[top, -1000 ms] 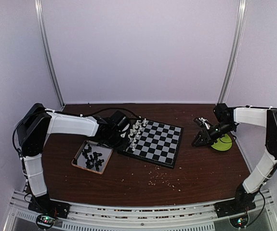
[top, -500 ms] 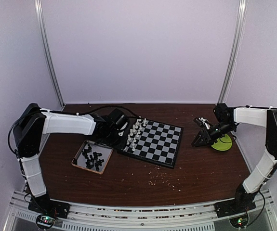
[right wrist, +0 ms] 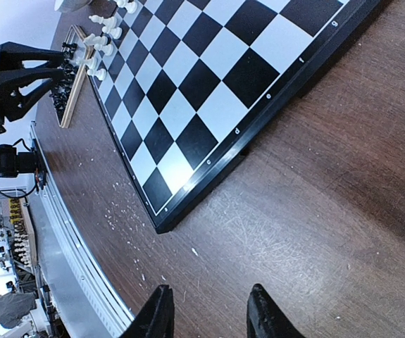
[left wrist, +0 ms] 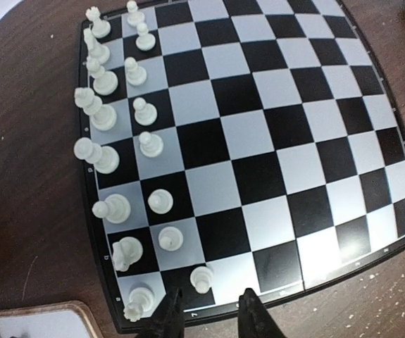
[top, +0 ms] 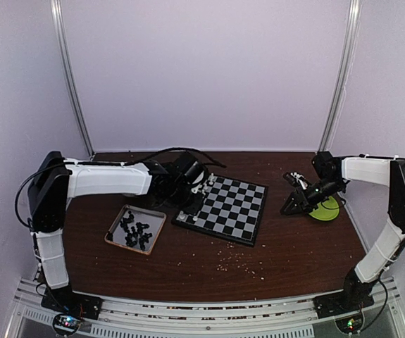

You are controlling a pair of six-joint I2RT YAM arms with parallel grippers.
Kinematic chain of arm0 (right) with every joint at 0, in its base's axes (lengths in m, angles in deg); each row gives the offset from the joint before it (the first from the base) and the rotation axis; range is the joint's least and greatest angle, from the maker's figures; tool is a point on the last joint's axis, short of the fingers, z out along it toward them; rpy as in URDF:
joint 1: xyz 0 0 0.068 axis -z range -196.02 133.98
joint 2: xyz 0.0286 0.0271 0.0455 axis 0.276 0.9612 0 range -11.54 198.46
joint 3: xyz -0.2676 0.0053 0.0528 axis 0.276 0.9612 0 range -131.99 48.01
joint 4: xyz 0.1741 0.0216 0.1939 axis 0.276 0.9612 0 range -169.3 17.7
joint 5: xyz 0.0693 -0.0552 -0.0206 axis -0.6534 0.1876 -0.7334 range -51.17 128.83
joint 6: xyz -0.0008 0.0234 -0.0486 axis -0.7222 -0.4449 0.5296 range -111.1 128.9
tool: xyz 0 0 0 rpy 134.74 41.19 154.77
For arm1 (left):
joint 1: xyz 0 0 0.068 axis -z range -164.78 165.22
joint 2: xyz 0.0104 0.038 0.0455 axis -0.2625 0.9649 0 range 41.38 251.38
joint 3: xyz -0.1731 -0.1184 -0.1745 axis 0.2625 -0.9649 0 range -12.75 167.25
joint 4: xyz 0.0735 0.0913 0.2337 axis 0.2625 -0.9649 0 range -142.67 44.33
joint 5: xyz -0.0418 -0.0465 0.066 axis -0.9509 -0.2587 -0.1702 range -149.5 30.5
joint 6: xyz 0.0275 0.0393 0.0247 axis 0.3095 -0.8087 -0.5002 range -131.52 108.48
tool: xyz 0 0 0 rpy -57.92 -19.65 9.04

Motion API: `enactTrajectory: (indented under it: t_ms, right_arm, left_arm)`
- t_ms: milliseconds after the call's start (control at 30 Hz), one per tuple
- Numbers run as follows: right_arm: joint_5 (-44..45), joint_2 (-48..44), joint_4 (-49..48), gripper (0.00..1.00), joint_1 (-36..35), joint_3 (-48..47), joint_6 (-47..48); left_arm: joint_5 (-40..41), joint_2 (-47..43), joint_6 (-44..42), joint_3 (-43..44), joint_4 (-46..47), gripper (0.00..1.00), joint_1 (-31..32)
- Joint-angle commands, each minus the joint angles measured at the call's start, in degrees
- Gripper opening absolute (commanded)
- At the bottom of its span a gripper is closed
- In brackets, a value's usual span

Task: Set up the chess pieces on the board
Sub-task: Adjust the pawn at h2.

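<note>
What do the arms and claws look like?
Both the left arm and the right arm have white link covers and black joints. A black cable loops above the left one. The left claw and right claw each have two black fingers.

I'm driving two matching arms. The left arm [top: 107,180] and right arm [top: 368,171] have smooth white shells over their long links and chunky black housings at each joint. A thin black cable [top: 161,152] arcs above the left arm's forearm. Each black base block [top: 68,306] carries small coloured lights [top: 65,322]. The left gripper [left wrist: 210,320] and right gripper [right wrist: 206,313] end in matte black, tapered fingers [left wrist: 168,317].
</note>
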Motion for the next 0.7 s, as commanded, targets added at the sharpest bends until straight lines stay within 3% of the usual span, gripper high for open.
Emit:
enactTrajectory:
  t_ms: [0,667]
  right_arm:
    - [-0.63,-0.74,0.7,0.36,0.29,-1.56,0.83]
    - [-0.62,-0.26,0.96,0.36,0.37,-1.72,1.12]
  left_arm:
    - [-0.19,3.8,-1.43,2.6,-1.58,0.28,-0.29]
    - [1.17,7.7,-0.93,3.72,-1.7,0.24,-0.29]
